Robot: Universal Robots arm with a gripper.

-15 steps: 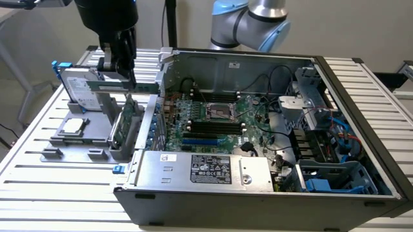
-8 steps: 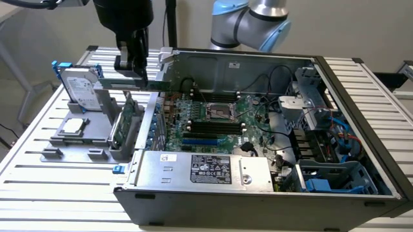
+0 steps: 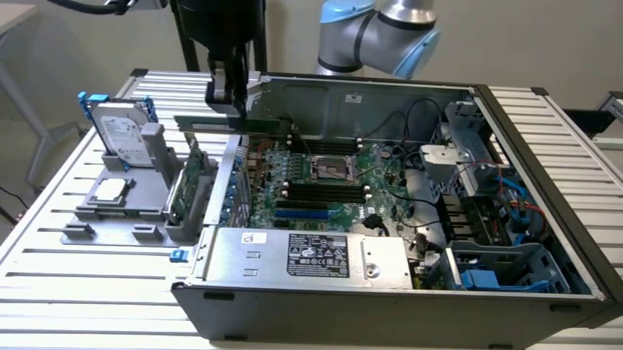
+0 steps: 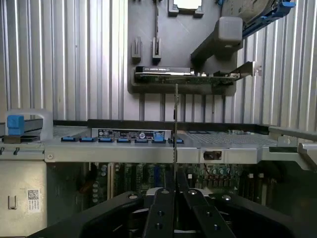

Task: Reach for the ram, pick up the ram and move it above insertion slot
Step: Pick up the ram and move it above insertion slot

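My gripper (image 3: 226, 102) hangs over the back corner of the open computer case at the exterior view's left, shut on the ram (image 3: 233, 124). The ram is a thin green stick held level in the air, above the case wall and the edge of the motherboard (image 3: 331, 171). In the wrist view the ram (image 4: 175, 124) appears edge-on as a thin line running out from between the black fingers (image 4: 161, 208). The black memory slots (image 3: 322, 193) lie lower, nearer the middle of the board, toward the exterior view's right of the ram.
A grey holder (image 3: 98, 226) beside the case carries a silver hard drive (image 3: 122, 135), a processor chip (image 3: 109, 189) and an upright green expansion card (image 3: 190, 186). The power supply (image 3: 311, 255) fills the case's near side. Drive cages and cables (image 3: 486, 189) crowd the exterior view's right.
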